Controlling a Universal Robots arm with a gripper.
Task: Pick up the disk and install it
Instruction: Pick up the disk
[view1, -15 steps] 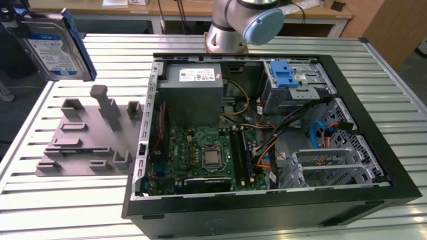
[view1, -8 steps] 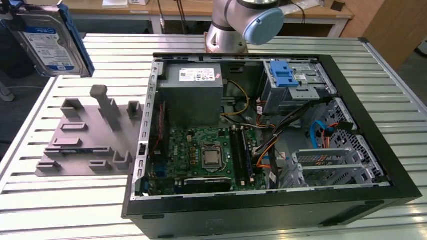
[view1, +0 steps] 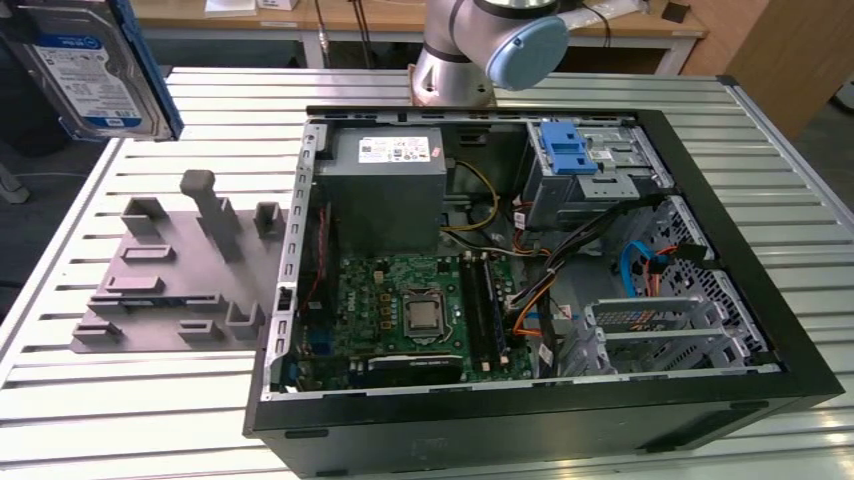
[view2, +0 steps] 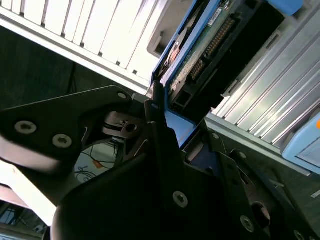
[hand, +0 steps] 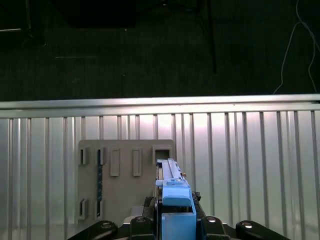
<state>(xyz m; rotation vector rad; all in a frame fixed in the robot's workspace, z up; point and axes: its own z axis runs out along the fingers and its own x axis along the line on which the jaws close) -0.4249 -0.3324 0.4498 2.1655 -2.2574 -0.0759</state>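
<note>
- The slatted metal bench (view1: 160, 400) carries an open computer case (view1: 534, 430), lying on its side with its inside facing up.
- On the exterior view's left of the case, a grey holder plate (view1: 160, 300) with upright posts and slots lies flat on the bench.
- The drive cage (view1: 594, 165) with its blue latch sits in the far corner of the case, toward the exterior view's right.
- The disk (view1: 94, 70) is off the bench and up in the air at the exterior view's far left. It is above and beyond the holder plate, and well apart from the case and the cage.
- Its long axis stands close to upright, slightly tilted, with the label face towards the exterior camera. In the first wrist view it is edge-on, running straight out from the grasp over the plate's slots.
- The fingers (view2: 161, 130) are closed on the disk's blue carrier (hand: 177, 200) at one short end, so the disk lies directly ahead of them, firmly held.
</note>
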